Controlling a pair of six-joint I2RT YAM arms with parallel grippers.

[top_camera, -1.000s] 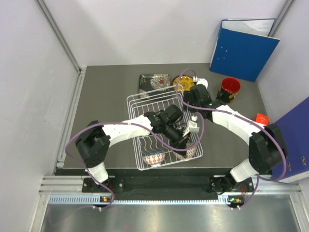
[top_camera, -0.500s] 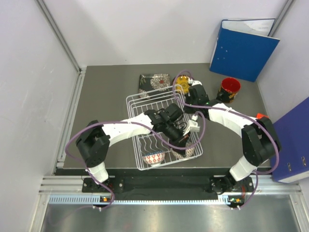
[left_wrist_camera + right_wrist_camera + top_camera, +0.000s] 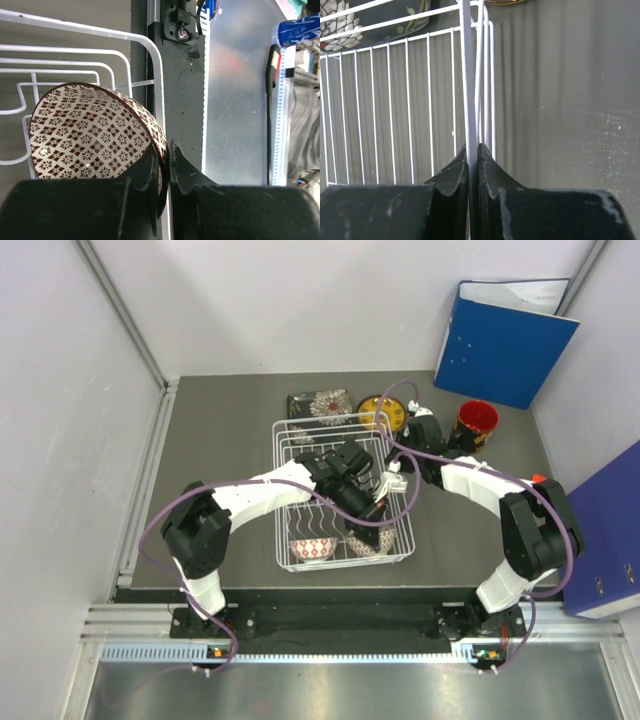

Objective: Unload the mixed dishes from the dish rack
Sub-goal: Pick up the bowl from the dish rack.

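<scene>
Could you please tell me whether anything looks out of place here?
Yes: the right gripper is shut on the rim wire of the dish rack, not on a dish, while the left gripper pinches the rim of the patterned bowl.

- dish rack [image 3: 277, 495]: white wire
- brown bowl [image 3: 85, 135], rack's near-right corner: dark brown diamond-and-flower lattice on cream
- red bowl [image 3: 312, 549], near-left corner: red-and-white pattern
- square plate [image 3: 322, 403]: black, white flowers
- round plate [image 3: 383, 410]: yellow
- mug [image 3: 477, 422]: dark, red inside
- binder [image 3: 505, 340]: blue
- cube [image 3: 541, 480]: red
- table [image 3: 220, 440]: dark grey
</scene>
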